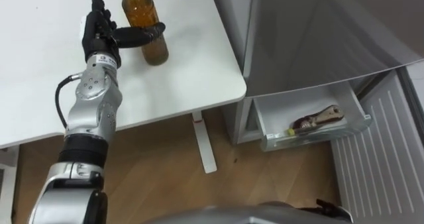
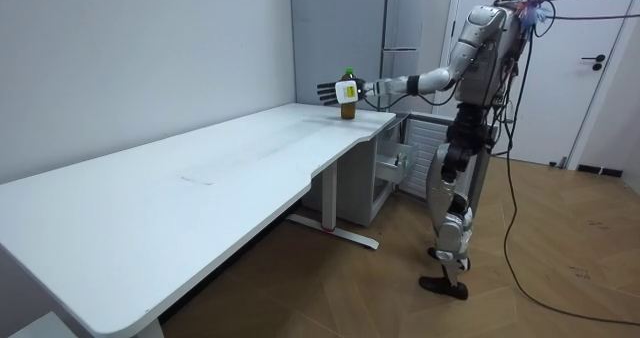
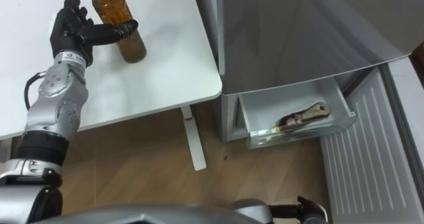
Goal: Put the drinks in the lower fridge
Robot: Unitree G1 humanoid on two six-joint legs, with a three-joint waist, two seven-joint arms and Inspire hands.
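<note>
A bottle of amber drink (image 1: 149, 18) with a green cap stands upright near the far right corner of the white table (image 1: 40, 85). My left hand (image 1: 99, 32) is just left of it, open, fingers straight and pointing away, thumb stretched across the bottle's near side. In the room view I stand by the table's end with the left arm reaching out to the bottle (image 2: 347, 96). The lower fridge drawer (image 1: 321, 141) is pulled out, and a brown bottle (image 1: 318, 120) lies in it. A dark bit of my right hand (image 1: 331, 207) shows at the bottom edge.
The grey fridge (image 1: 318, 32) stands right of the table. Its lower door (image 1: 377, 158), white and ribbed inside, is swung open at the right. A white table leg (image 1: 202, 141) stands on the wooden floor between table and fridge.
</note>
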